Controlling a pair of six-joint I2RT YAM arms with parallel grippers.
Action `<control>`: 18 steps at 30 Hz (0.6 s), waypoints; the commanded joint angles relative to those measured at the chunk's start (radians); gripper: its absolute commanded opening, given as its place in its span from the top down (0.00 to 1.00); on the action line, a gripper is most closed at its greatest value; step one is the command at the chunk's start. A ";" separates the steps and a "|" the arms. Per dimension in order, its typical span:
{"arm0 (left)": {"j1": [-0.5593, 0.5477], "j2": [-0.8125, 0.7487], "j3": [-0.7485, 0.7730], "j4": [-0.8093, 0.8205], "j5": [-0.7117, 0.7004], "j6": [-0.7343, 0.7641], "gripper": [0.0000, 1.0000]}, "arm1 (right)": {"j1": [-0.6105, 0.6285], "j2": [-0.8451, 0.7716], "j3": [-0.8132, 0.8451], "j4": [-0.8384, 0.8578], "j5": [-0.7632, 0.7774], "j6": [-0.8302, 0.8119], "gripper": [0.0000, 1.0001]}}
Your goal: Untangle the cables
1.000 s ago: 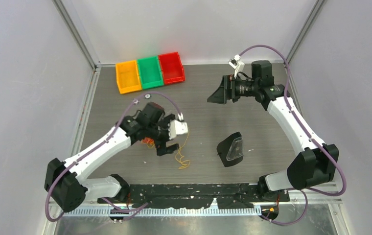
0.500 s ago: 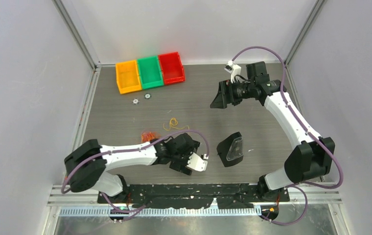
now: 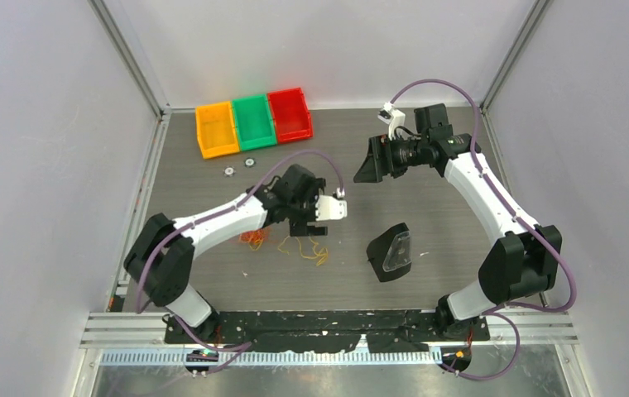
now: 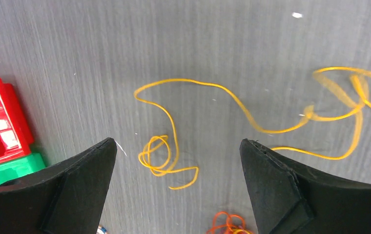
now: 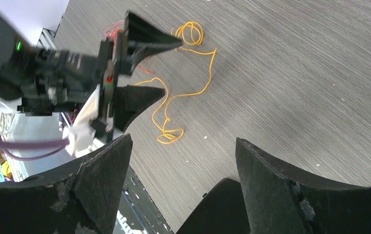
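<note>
A thin yellow cable (image 3: 313, 251) lies loose on the grey table just below my left gripper (image 3: 306, 229). In the left wrist view the yellow cable (image 4: 252, 124) runs from a small coil at the left to loops at the right, untouched. A small orange-red cable tangle (image 3: 252, 240) lies left of it and shows at the bottom edge of the left wrist view (image 4: 229, 223). My left gripper (image 4: 177, 143) is open and empty above the cable. My right gripper (image 3: 369, 167) is open and empty, held high at the back right. Its wrist view shows the yellow cable (image 5: 186, 92) far off.
Orange (image 3: 216, 129), green (image 3: 253, 121) and red (image 3: 290, 114) bins stand at the back left. Two small washers (image 3: 238, 167) lie in front of them. A black wedge-shaped object with a clear face (image 3: 391, 252) sits at centre right, also in the right wrist view (image 5: 222, 207).
My left arm has swung from the table's near edge back up to the middle, over the yellow cable. The yellow cable now lies lower and spread out. The right arm has barely moved.
</note>
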 commanded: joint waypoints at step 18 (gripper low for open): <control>0.273 0.381 0.511 -0.490 0.259 -0.386 0.01 | 0.002 -0.019 0.022 -0.016 -0.032 -0.038 0.16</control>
